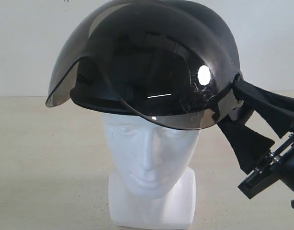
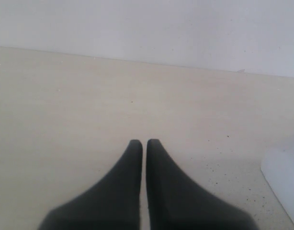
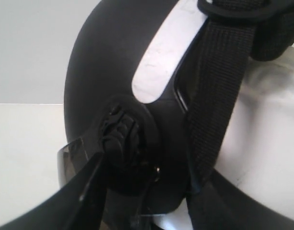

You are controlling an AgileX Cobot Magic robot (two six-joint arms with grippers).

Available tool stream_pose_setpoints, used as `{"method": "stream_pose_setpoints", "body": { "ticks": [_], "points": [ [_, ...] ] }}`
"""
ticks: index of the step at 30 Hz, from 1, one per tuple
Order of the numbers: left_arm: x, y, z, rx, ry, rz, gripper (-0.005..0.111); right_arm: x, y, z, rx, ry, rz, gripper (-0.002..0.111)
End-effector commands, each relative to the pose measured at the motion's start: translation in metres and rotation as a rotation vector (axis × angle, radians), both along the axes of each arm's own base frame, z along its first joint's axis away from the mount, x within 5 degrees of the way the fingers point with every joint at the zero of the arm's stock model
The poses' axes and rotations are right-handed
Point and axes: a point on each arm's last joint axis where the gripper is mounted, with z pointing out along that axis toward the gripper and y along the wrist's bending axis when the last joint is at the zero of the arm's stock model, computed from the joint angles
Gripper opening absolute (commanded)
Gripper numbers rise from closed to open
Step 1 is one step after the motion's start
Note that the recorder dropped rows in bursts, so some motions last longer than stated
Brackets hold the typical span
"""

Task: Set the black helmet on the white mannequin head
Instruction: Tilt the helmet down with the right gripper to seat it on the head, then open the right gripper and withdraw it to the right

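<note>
Exterior view: the black helmet [image 1: 185, 28] sits on top of the white mannequin head [image 1: 147, 153], covering the crown and forehead down to the brow. Its smoky visor [image 1: 137, 72] curves across the front, and its lower edge dips lowest toward the right of the view. The face below the brow is uncovered. The head stands upright on its blocky neck base on a pale desk [image 1: 41, 167], in front of a plain white wall [image 1: 32, 38]. The right pincer [image 1: 228, 103] reaches in from the lower right. Its two black fingers stand apart at the helmet's side, the upper one touching the shell near the visor hinge and the lower one just under the rim. I cannot tell whether they clamp the helmet or only lie against it. The left arm does not appear in this view.

Left wrist view: the left pincer [image 2: 144, 142] hangs over bare desk. Its two black fingers are closed to a thin slit with nothing between them. A white corner of the neck base [image 2: 283, 177] shows at the frame's edge, well apart from the pincer.

Right wrist view: the helmet's matte side fills the frame. One finger [image 3: 84, 196] touches the round hinge knob [image 3: 120, 136] beside the visor's edge. A woven black strap [image 3: 219, 96] hangs down across the white head.
</note>
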Motion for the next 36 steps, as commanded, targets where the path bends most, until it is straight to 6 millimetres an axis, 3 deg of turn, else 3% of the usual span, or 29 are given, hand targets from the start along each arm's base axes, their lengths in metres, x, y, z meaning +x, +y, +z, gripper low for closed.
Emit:
{"method": "stream_pose_setpoints", "body": {
  "ticks": [1, 19, 33, 36],
  "points": [
    [0.0, 0.0, -0.0007, -0.001, -0.003, 0.002, 0.004, 0.0009, -0.0061, -0.0202, -0.109, 0.124, -0.059, 0.0],
    [0.0, 0.0, -0.0007, -0.001, -0.003, 0.002, 0.004, 0.0025, -0.0071, -0.0271, -0.213, 0.138, -0.091, 0.0],
    [0.0, 0.0, -0.0007, -0.001, -0.003, 0.002, 0.004, 0.0014, -0.0062, -0.0223, -0.192, 0.088, -0.082, 0.0],
    [0.0, 0.0, -0.0007, -0.001, -0.003, 0.002, 0.004, 0.0009, -0.0059, -0.0217, -0.199, 0.074, -0.079, 0.006]
  ]
}}
